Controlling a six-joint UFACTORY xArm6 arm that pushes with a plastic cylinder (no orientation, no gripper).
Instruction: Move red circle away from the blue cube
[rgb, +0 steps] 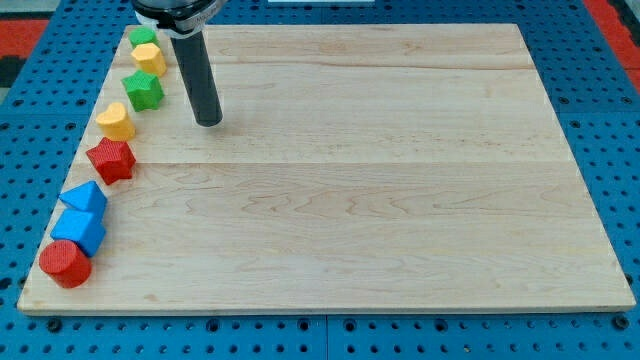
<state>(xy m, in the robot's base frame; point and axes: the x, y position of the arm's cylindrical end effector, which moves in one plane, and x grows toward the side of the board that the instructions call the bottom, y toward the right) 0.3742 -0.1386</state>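
No pincer on this rig, so no state to tell. Your tip (209, 121) sits well above the red circle (65, 264), which touches the blue cube (79, 231) at the table's (400, 200) bottom-left. Swing round, get btwn them, push rightward.

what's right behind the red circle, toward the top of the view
The blue cube sits directly behind the red circle, touching it. The cube's lower near edge is covered by the circle. My tip is far off.

red circle (65, 264), blue cube (80, 230), pale wooden board (400, 180)
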